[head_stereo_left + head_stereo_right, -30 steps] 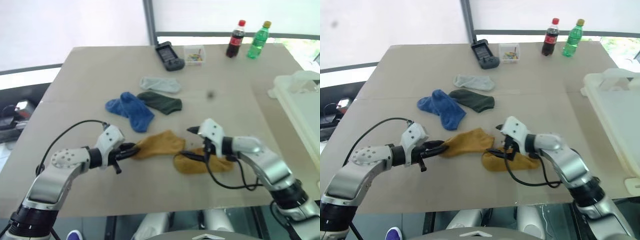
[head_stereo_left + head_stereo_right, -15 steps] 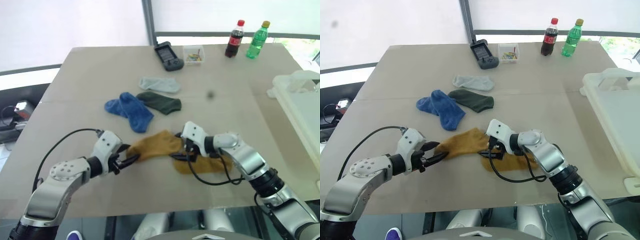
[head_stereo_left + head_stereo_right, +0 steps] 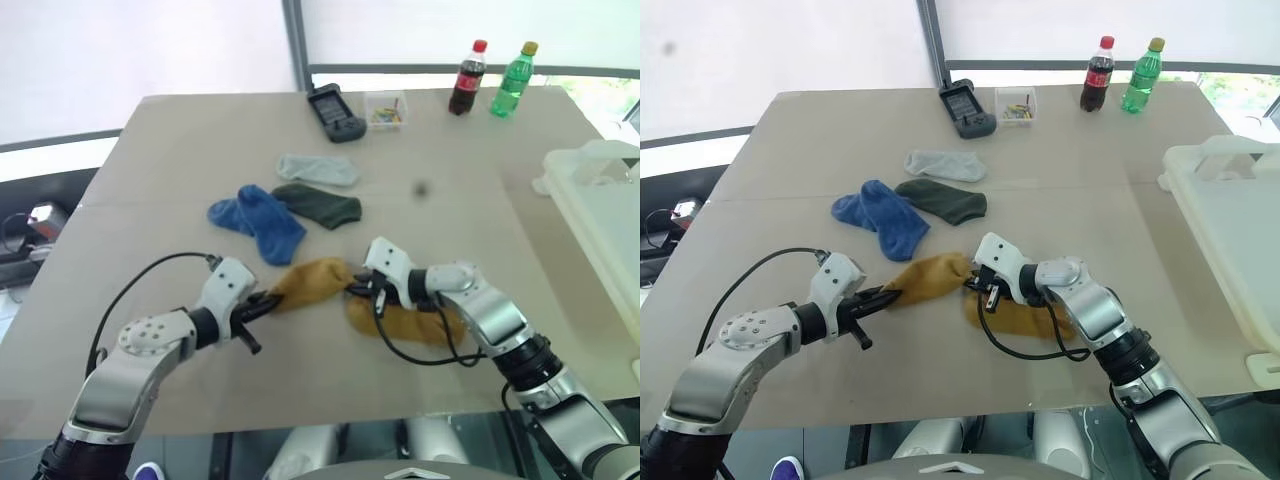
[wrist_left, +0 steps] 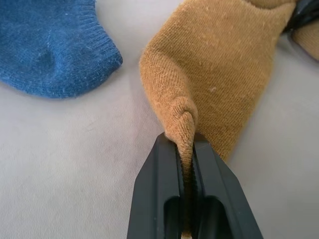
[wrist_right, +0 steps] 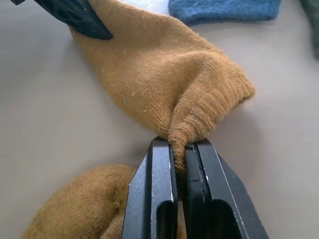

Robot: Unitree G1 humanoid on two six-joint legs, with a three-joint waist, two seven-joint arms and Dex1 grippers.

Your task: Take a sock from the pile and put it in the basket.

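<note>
Mustard sock [image 3: 310, 281] sits pinched at both ends: we see the left gripper [image 4: 185, 149] with its fingers [image 4: 157, 194] closed tight on a fold of one end, and the right gripper [image 5: 180, 147] clamped the same way on the ribbed cuff end, so the sock bunches up between them on the worktop [image 3: 200, 160]. A second mustard sock [image 3: 410, 322] lies just beside it, partly hidden under the right arm and its black cable, so we can't make out its full outline. Rest of the pile sits further back and apart: blue sock [image 3: 260, 220] near the held one, dark green sock [image 3: 320, 205] touching it, pale grey sock [image 3: 318, 169] just behind. Basket [image 3: 600, 195] is at the right edge of the worktop, cut off by the frame, well apart from the socks, contents not readable. At the far edge we see a black handheld device [image 3: 335, 108], a small clear box [image 3: 388, 108] of coloured bits, a cola bottle [image 3: 466, 78] and a green bottle [image 3: 511, 78]. Our right arm stands between the held sock and the basket.
</note>
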